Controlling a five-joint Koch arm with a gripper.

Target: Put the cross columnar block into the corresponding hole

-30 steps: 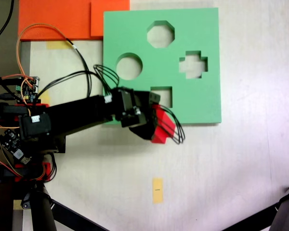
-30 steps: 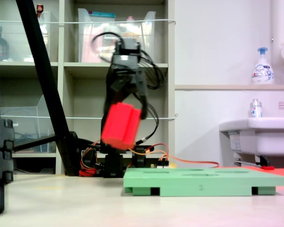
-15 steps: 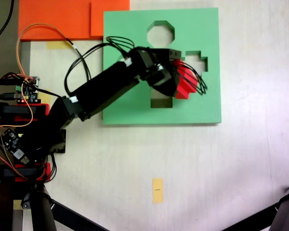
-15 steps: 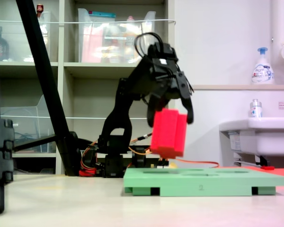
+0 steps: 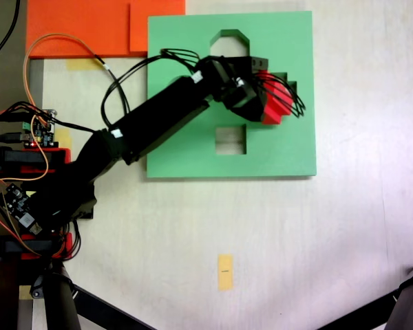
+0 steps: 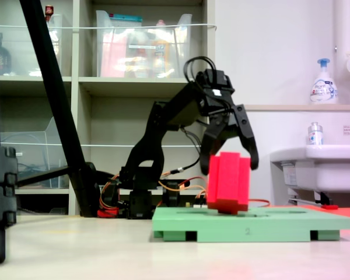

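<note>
Now claw (image 6: 229, 163) pinching upright cross columnar block (image 6: 228, 181), its base at green board (image 6: 251, 224)

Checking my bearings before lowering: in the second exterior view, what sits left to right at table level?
Black tripod leg → black robot arm base → red plus-shaped foam block held in the tool → white sink.

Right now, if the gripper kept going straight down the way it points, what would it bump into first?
Probably the green foam board. The gripper points down, holding the red cross block upright, its bottom already near the board top. From above, it sits over the plus-shaped hole, though exact alignment is unclear.
</note>
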